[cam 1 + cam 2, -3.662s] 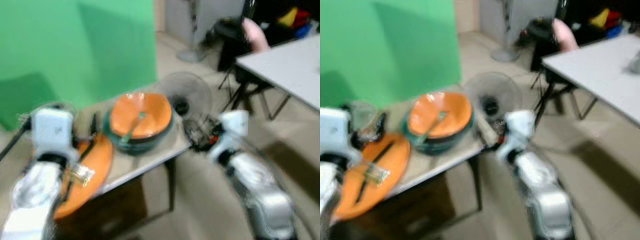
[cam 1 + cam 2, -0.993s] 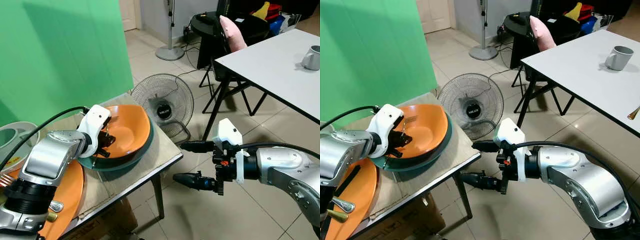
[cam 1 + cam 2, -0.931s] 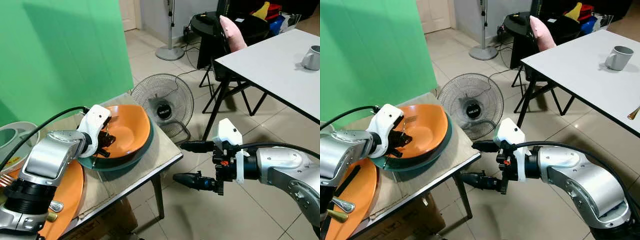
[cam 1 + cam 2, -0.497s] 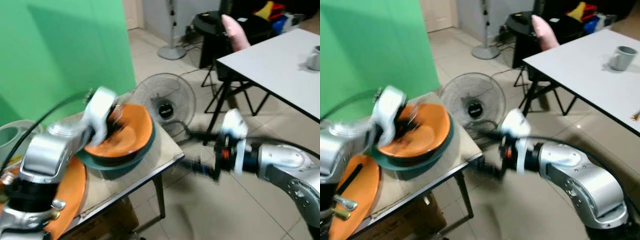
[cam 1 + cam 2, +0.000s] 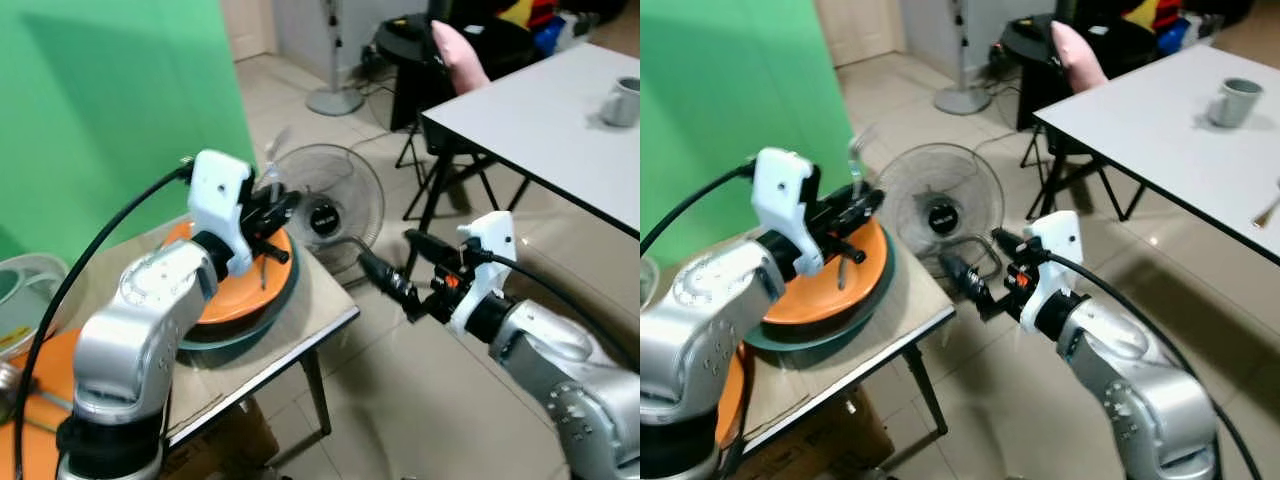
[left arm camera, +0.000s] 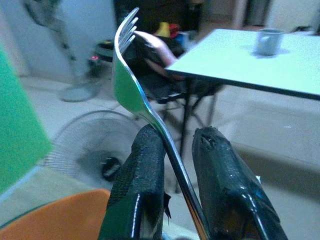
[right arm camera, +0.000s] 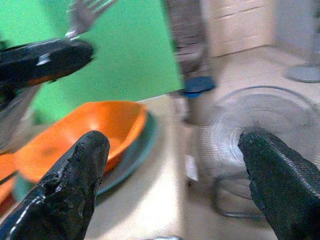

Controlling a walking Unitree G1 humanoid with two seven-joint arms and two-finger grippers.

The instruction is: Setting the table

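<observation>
- With the left gripper (image 6: 167, 165) clamped on one fork (image 6: 131, 70), tines up above the orange bowl (image 5: 240, 290), we look to be at the pick-and-carry step.
- Next, I'd say: carry it across to the white table (image 5: 540, 110) and lay it flat.
- Right gripper (image 5: 395, 265) hangs spread wide, holding nothing, beside the floor fan (image 5: 335, 205).
- Count: one fork, one stack of bowls, one mug (image 5: 1230, 100).

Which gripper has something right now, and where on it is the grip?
The left gripper pinches a fork by its handle, tines up, raised over the orange bowl. The right gripper is open and holds nothing.
</observation>
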